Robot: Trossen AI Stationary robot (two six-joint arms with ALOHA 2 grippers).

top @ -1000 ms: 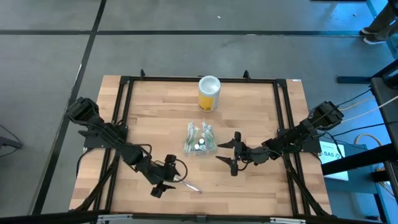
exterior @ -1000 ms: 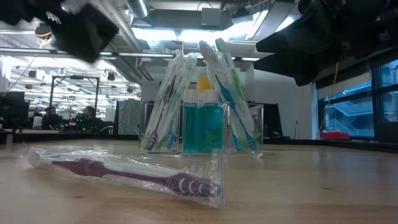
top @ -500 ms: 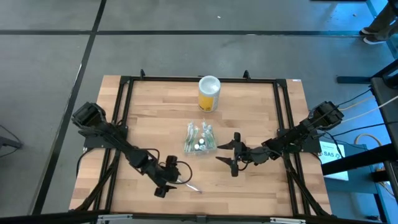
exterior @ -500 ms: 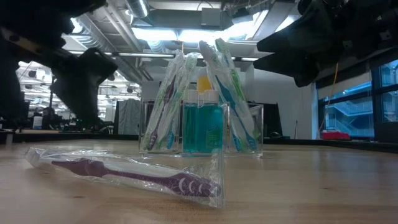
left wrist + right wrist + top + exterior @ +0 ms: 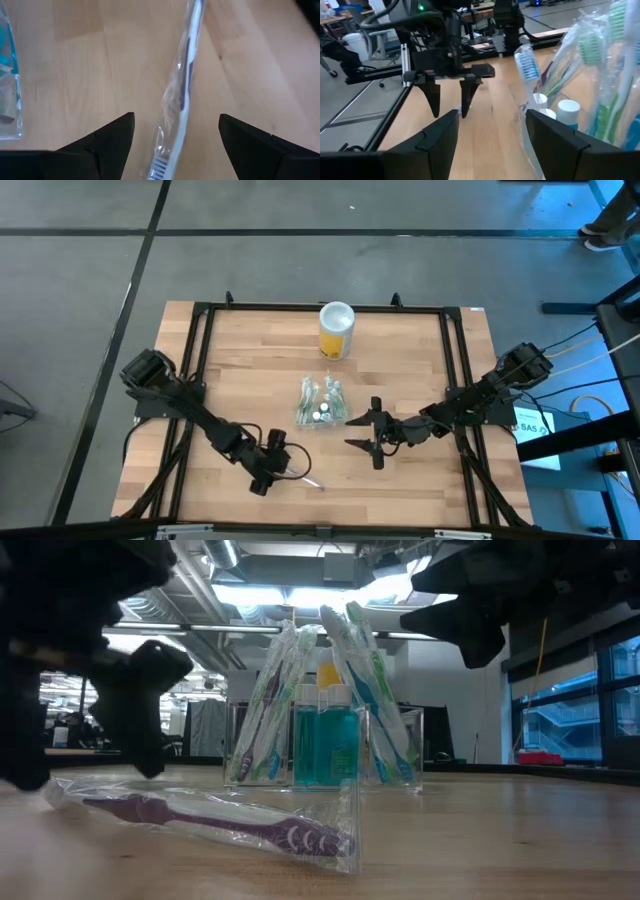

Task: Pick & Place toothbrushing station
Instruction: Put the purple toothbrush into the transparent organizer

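The toothbrushing station [image 5: 322, 402] is a clear box at the table's middle. It holds wrapped toothbrushes and two teal bottles [image 5: 325, 745]. A purple toothbrush in a clear wrapper [image 5: 210, 820] lies flat on the wood near the front edge [image 5: 306, 478]. My left gripper [image 5: 275, 468] is open and slants down over that toothbrush [image 5: 182, 90], one finger on either side of it; no touch shows. My right gripper [image 5: 358, 432] is open too. It hangs clear of the table just right of the station [image 5: 590, 75] and points toward the left arm.
A yellow canister with a white lid [image 5: 337, 330] stands at the far middle of the table. A black frame [image 5: 200, 360] runs round the tabletop. The wrapped purple toothbrush lies between the station and the front edge.
My left gripper has come down toward the wrapped purple toothbrush, tipping more steeply, and stays open. The toothbrush and the station have not moved. My right gripper has turned a little in place.
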